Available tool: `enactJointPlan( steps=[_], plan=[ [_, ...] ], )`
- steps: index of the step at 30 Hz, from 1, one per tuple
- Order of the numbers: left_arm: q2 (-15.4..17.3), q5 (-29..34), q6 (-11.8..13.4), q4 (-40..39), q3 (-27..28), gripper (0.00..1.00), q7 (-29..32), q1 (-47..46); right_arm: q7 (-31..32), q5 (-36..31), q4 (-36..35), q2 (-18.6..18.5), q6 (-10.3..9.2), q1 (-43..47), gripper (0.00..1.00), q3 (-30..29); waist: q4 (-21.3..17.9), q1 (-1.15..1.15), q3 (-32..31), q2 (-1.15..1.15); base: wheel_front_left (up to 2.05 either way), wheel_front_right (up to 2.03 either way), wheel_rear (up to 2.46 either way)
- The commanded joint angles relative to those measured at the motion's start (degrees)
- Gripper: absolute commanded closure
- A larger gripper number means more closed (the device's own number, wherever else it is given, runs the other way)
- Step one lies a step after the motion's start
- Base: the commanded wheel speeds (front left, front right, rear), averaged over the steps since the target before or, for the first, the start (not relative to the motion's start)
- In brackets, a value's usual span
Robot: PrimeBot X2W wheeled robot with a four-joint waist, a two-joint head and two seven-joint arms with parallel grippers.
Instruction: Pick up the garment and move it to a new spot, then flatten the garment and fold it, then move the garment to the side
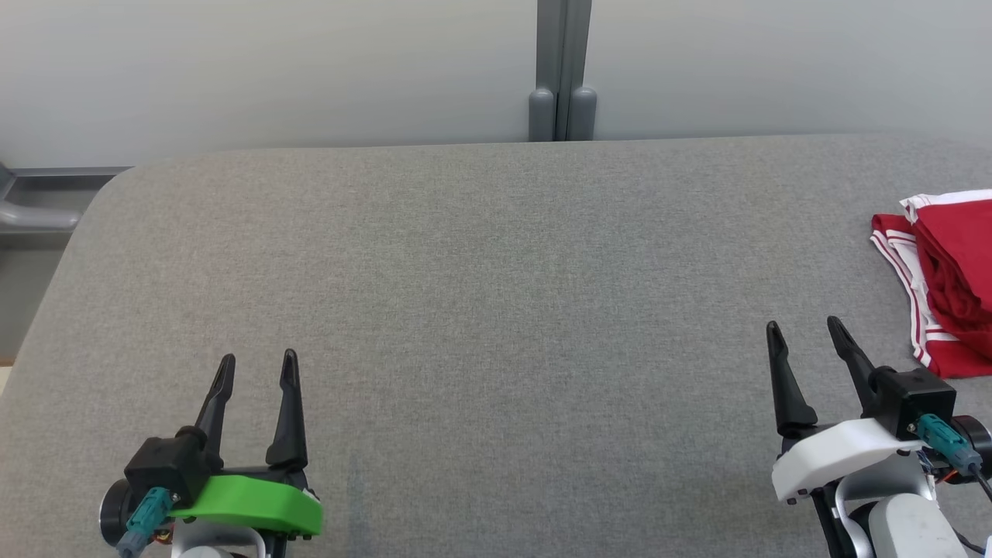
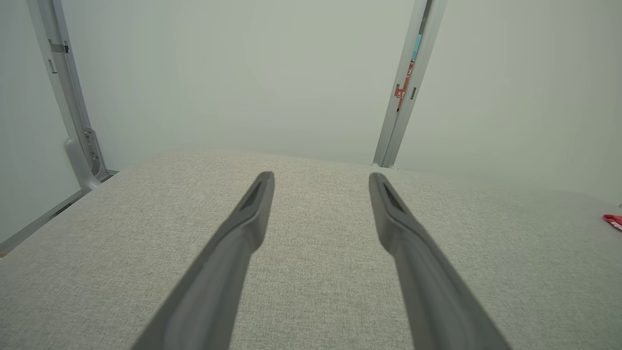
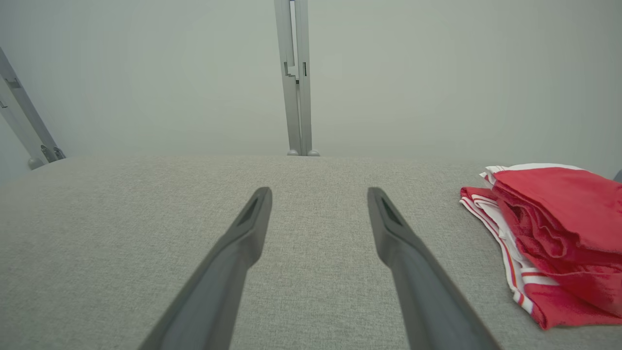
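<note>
A grey fabric-covered table (image 1: 496,271) stretched wide beneath a pale wall, where a grey upright post (image 1: 563,70) stood behind its far edge. The left pincer (image 1: 258,358) (on a green mount) hovered at the near left, its two dark fingers spread apart and grasping nothing. The right pincer (image 1: 804,323), on a white mount, hovered at the near right, likewise released and empty. The garment (image 1: 957,263), red with white striped trim, lay in a loosely folded heap at the table's far right, near the right pincer but apart from it.
</note>
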Motion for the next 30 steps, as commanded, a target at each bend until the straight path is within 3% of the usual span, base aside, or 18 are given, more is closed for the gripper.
enactJointPlan(
  steps=[1, 27, 28, 30],
  plan=[
    [-0.02, -0.32, -0.12, 0.20, 0.17, 0.00, -0.15, 0.39, -0.42, 0.12, 0.51, 0.02, -0.12, 0.02, 0.00, -0.29, -0.08, 0.00, 0.13, 0.00, 0.00, 0.00, 0.00],
    [0.36, -2.35, -0.12, 2.22, -1.80, 0.00, -0.15, 0.46, -0.91, 0.75, 2.94, 1.09, -0.11, -1.06, 0.00, 0.47, -1.58, 0.00, -0.41, 0.00, 0.00, 0.00, 0.00],
    [-0.09, -2.21, 0.00, 2.39, -1.80, 1.00, 0.01, 0.03, -0.50, 0.63, 3.15, 1.14, 0.00, -0.39, 1.00, 0.50, -1.58, 0.00, -0.40, 0.00, 0.00, 0.00, 0.00],
    [-0.22, -2.34, 0.01, 3.17, -1.88, 1.00, 0.19, 0.24, -0.35, 0.78, 4.02, 1.32, 0.00, -0.02, 1.00, 0.45, -1.59, 0.00, -0.40, 0.00, 0.00, 0.00, 0.00]
  ],
)
